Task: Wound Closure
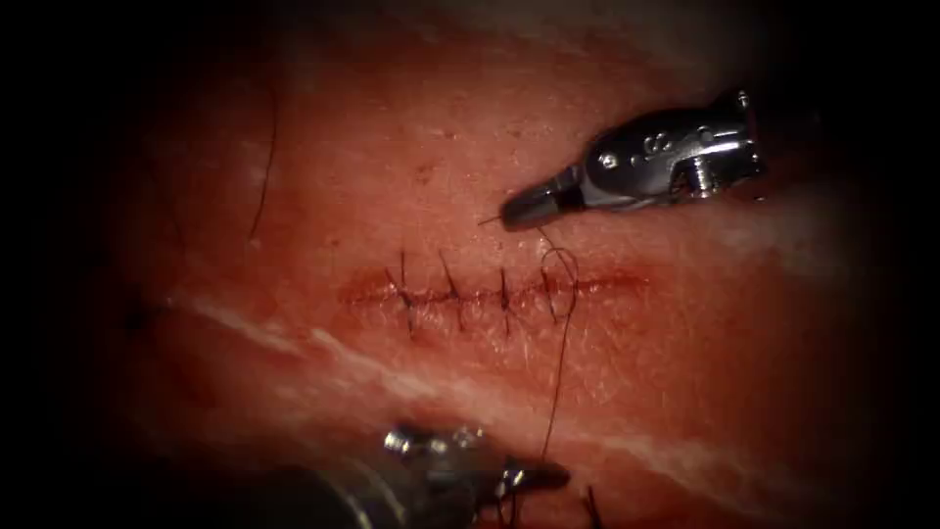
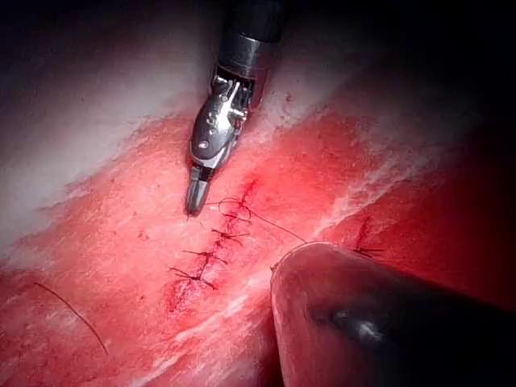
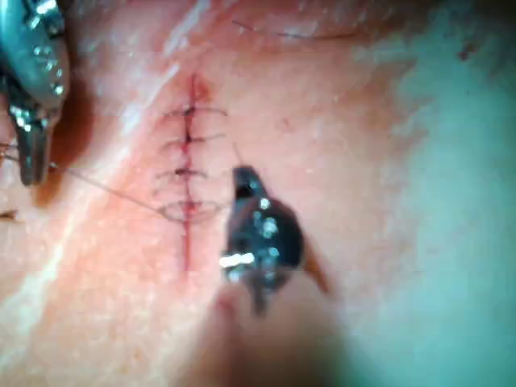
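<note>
The cut (image 1: 627, 282) runs across the tissue (image 1: 685, 353), with three dark stitches (image 1: 452, 294) over its left and middle stretch. To the right of them a loose loop of thread (image 1: 561, 266) lies over the cut. My right tool (image 1: 509, 216) sits just above that loop, jaws shut on the thread, and a short tail pokes out past its tip. The long strand (image 1: 556, 392) drops from the loop to my left tool (image 1: 548, 476) at the near edge, which is shut on it. The right wrist view shows this strand (image 3: 105, 187) stretched from the left tool (image 3: 32, 173) to the loop (image 3: 189, 210).
A loose dark strand (image 1: 264, 167) lies on the tissue at the far left, away from the cut. Pale fatty bands (image 1: 294, 343) cross the tissue below the cut. Short dark thread ends (image 1: 592, 504) lie beside the left tool.
</note>
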`<move>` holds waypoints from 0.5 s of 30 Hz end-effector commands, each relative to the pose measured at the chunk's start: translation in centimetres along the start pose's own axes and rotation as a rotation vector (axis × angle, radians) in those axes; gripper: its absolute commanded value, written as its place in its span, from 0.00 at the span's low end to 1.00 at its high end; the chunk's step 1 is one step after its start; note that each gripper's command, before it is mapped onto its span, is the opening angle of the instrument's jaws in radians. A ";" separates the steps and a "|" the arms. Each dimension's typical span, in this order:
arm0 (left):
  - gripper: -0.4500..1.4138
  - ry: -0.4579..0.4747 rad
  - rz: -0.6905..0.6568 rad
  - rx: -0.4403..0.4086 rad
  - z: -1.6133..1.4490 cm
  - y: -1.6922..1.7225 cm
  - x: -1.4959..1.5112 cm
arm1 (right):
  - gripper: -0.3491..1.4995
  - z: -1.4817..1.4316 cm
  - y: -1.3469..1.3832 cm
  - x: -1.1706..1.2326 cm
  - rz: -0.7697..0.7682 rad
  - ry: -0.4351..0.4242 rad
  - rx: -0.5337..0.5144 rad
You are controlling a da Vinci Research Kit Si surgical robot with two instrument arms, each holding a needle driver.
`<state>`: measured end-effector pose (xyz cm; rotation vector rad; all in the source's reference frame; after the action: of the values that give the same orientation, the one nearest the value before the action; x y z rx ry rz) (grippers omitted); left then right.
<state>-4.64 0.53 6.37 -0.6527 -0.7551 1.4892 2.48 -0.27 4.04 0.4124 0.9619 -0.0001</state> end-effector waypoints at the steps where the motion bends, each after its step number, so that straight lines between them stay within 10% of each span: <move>1: 0.00 -0.012 0.020 -0.006 0.09 0.02 -0.11 | 0.00 0.08 -0.06 -0.04 0.004 0.005 0.000; 15: 0.00 -0.053 0.088 0.003 0.13 0.02 -0.67 | 0.00 0.04 0.06 -0.01 0.024 0.033 -0.050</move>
<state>-4.64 -0.08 6.35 -0.6537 -0.7681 1.5919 2.48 -0.14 4.01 0.3658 0.9839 0.0549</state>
